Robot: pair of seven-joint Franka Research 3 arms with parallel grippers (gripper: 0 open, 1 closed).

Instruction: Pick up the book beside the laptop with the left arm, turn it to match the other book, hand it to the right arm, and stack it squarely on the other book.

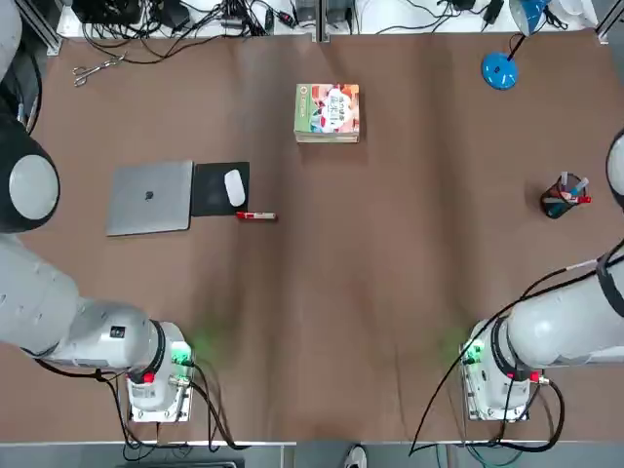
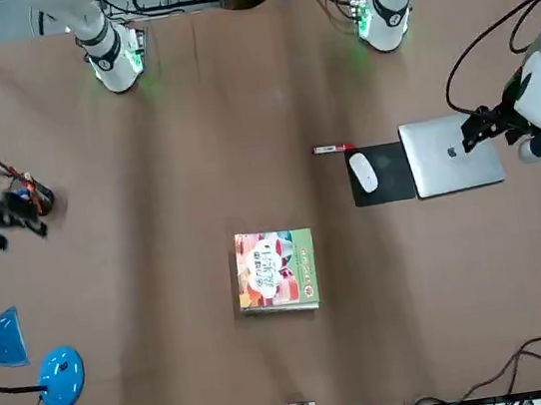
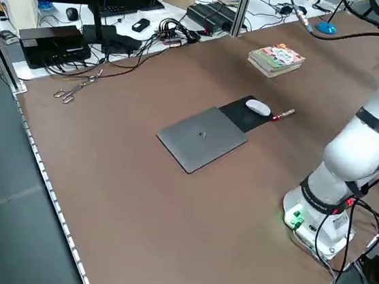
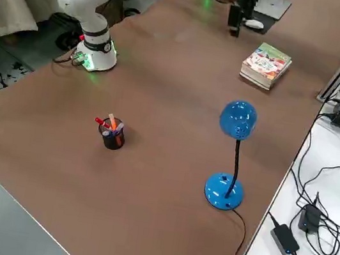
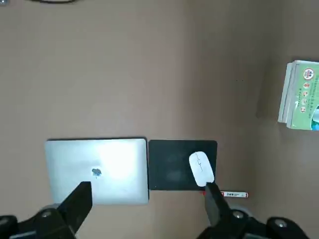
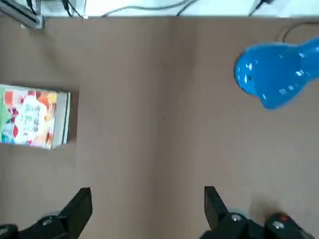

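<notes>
Both end effectors, left and right, we see open and empty; colourful book stacked on the counter.

A white mouse is resting on a black mouse pad, a red marker lying just beside, a blue desk lamp and pen cup standing well apart.

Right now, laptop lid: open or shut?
Shut. The laptop lies flat on the table beside the mouse pad, lid down with its logo facing up; no screen or keyboard shows.
</notes>
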